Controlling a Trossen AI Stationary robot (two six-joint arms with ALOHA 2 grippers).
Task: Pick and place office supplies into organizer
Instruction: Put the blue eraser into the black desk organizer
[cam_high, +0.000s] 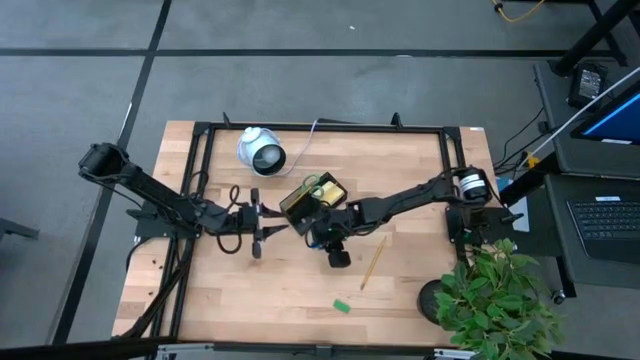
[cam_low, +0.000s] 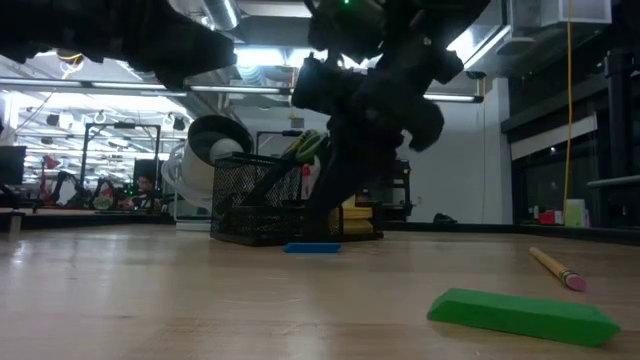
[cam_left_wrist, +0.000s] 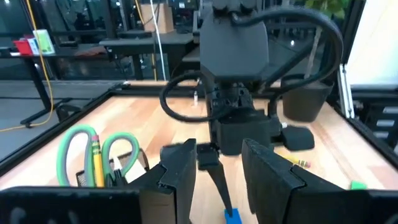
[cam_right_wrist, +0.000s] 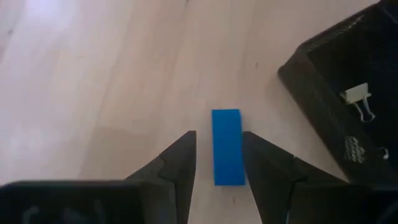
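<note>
Pale wooden table (cam_high: 280, 290) under bright shop lights, and all the action sits near its middle. Right gripper (cam_right_wrist: 217, 158) is pointing down at a slant, fingers spread, and the small blue block (cam_right_wrist: 226, 147) lies flat on the wood right between the fingertips, not lifted. From the low camera that blue block (cam_low: 312, 247) rests on the table just in front of the mesh organizer (cam_low: 262, 205), with the dark right arm coming down over it. From above, the right gripper (cam_high: 320, 238) hovers just beside the organizer (cam_high: 310, 198), on the side nearer the table's front edge.

Inside the organizer, green scissor handles (cam_left_wrist: 93, 149) and a yellow pencil (cam_left_wrist: 97, 163) stand upright, and a yellow sticky-note pad (cam_high: 333, 190) shows at its far corner. One compartment holds a binder clip (cam_right_wrist: 358, 99), seen past the right fingers.

Left gripper (cam_left_wrist: 217, 180) faces the right arm across a short gap, its two fingers apart with nothing between them; overhead, it (cam_high: 262, 229) sits just to the left of the organizer.

Farther out, a wooden pencil (cam_high: 373, 262) lies on the table to the right of the working gripper, well clear of it. The green block (cam_high: 342, 306) rests near the front edge; at table height it (cam_low: 523, 314) looms large in the foreground. A white round device (cam_high: 260, 151) sits by the back edge.
</note>
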